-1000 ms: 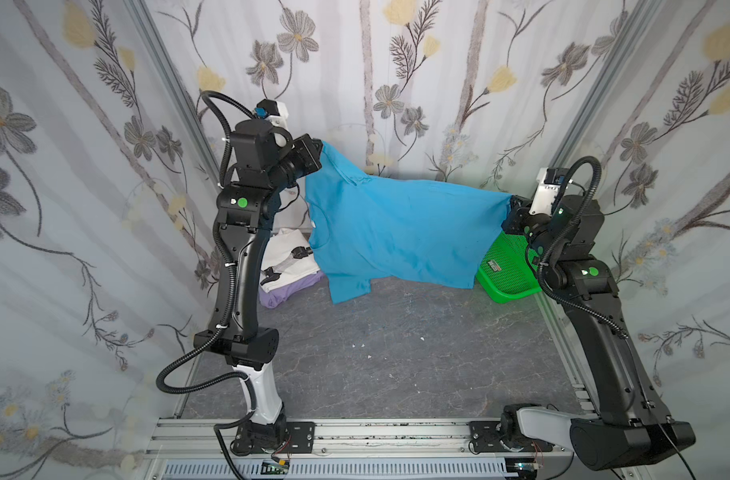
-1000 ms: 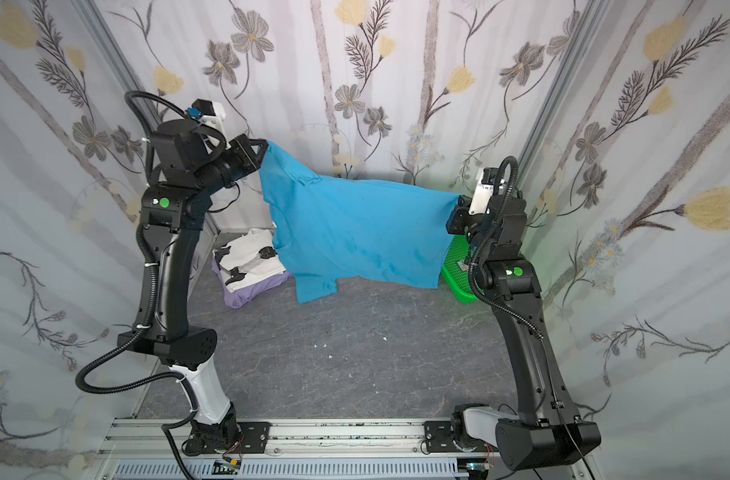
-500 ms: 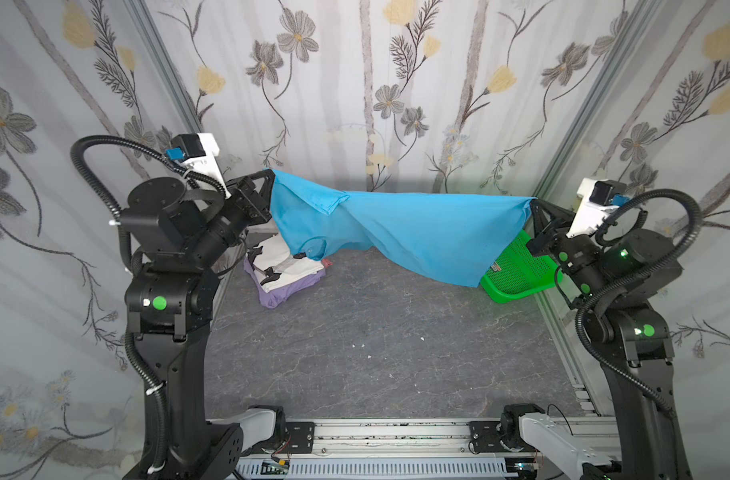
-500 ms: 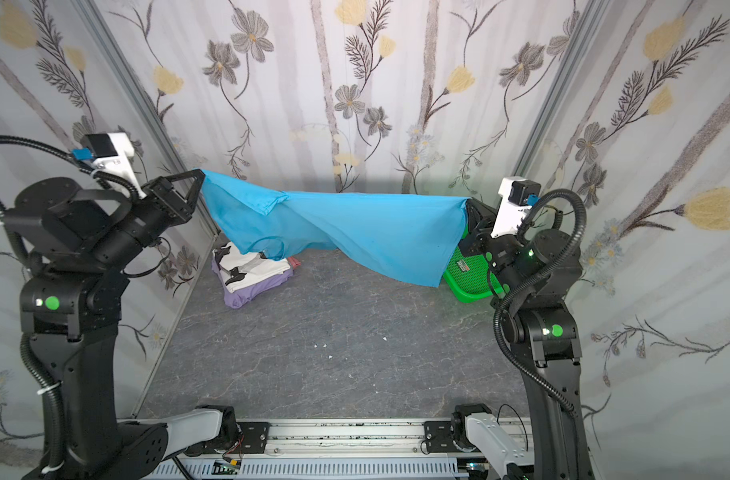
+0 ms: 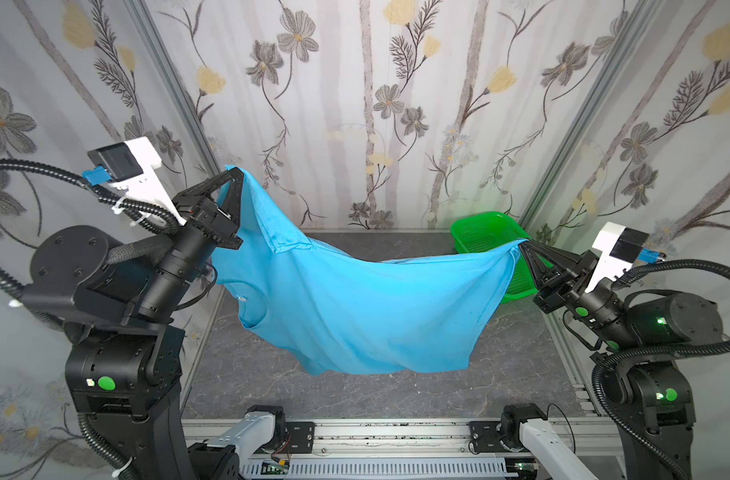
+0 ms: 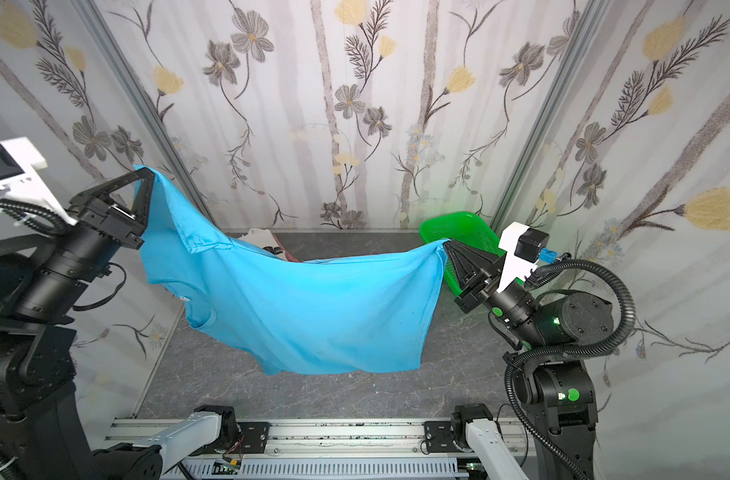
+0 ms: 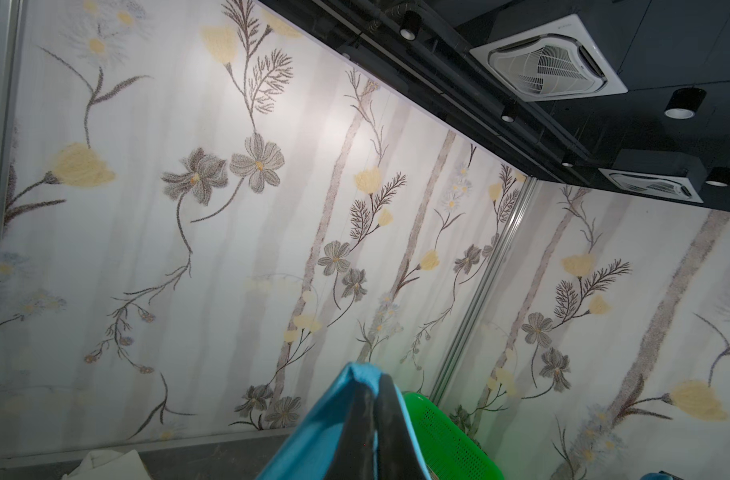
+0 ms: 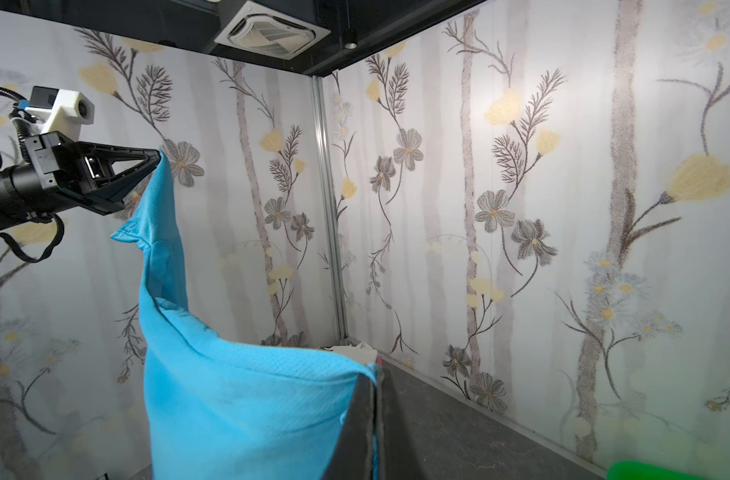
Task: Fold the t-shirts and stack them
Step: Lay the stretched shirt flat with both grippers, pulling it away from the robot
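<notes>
Grey tabletop [image 5: 355,399] is enclosed by floral walls. Blue t-shirt [image 5: 355,311] is held stretched above it, clamped at opposite ends by left gripper [image 5: 237,174] and right gripper [image 5: 521,245]. Green mesh basket [image 5: 492,215], far right, is partly covered; contents unclear.

Arms: left arm [image 5: 118,291] and right arm [image 5: 670,320], matte black, rounded joint housings.
Joint caps: round discs [image 5: 70,257] ringed with small screws.
Lights: green dots [image 5: 105,382] on the joints.
Cables: black corrugated conduit [image 5: 30,168], white zip ties [image 5: 119,209].
Wrist cameras: white mounts [image 5: 147,166], black faces, blue plugs [image 5: 94,174].
Grippers: left gripper [image 5: 236,175] and right gripper [image 5: 521,245], black triangular frames.
Base: 2 white-grey links [image 5: 246,432].
</notes>
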Controlling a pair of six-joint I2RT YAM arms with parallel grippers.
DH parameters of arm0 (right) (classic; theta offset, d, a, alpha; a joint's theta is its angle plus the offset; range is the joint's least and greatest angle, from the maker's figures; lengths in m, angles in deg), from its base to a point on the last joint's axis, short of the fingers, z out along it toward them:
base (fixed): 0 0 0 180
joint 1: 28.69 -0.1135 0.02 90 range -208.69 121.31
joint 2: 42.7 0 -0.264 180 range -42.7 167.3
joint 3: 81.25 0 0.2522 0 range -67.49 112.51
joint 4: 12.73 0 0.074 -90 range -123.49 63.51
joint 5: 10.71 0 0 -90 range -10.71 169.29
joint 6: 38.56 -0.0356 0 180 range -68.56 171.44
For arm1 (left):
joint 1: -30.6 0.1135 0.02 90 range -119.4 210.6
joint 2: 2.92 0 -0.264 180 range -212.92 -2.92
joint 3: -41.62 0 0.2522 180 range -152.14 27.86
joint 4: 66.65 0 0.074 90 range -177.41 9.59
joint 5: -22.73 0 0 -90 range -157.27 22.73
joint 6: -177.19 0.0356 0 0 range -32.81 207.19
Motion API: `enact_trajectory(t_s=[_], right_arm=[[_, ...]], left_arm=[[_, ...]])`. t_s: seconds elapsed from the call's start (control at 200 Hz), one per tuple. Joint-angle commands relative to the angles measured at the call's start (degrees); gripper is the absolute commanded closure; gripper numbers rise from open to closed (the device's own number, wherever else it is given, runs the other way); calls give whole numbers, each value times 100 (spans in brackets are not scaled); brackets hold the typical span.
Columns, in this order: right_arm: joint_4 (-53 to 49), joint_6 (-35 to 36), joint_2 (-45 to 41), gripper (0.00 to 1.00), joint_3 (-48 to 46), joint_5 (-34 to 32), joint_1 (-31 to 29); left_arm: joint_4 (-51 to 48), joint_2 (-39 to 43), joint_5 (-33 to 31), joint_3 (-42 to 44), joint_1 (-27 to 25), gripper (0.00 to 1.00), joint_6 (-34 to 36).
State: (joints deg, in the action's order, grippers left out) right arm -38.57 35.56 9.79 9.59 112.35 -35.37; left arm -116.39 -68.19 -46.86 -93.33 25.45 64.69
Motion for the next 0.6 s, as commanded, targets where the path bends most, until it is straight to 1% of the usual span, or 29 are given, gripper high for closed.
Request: enact_trajectory(t_s=[0.0,0.1,0.23,0.295,0.365,0.415,0.48,0.545,0.56,0.595], right_arm=[[-577,-259,505,100,-50,-915,30],[-749,-345,1150,100,-500,-1302,88],[-327,-406,2089,100,-1429,-1489,90],[-52,-403,2663,100,-1777,-1636,94],[28,-365,3463,100,-1846,-1924,101],[-64,-305,4151,100,-1674,-2031,105],[-120,-284,4791,100,-1426,-2167,92],[-54,-288,5159,100,-1292,-2263,88],[-34,-295,5213,100,-1269,-2312,92],[-25,-292,5329,100,-1204,-2443,88]], left_arm=[[35,-219,152,321,4,100,12],[420,-381,239,1171,5,100,-113],[1288,-668,456,2664,-26,100,-473],[1802,-1062,453,3405,-94,100,-621],[2228,-1622,397,3899,-237,100,-664],[2385,-2152,478,3968,-357,100,-678],[2556,-2813,538,3892,-513,100,-657],[2693,-3340,617,3831,-612,100,-656],[2690,-3429,636,3642,-630,100,-665],[2675,-3635,631,3513,-658,100,-641]])
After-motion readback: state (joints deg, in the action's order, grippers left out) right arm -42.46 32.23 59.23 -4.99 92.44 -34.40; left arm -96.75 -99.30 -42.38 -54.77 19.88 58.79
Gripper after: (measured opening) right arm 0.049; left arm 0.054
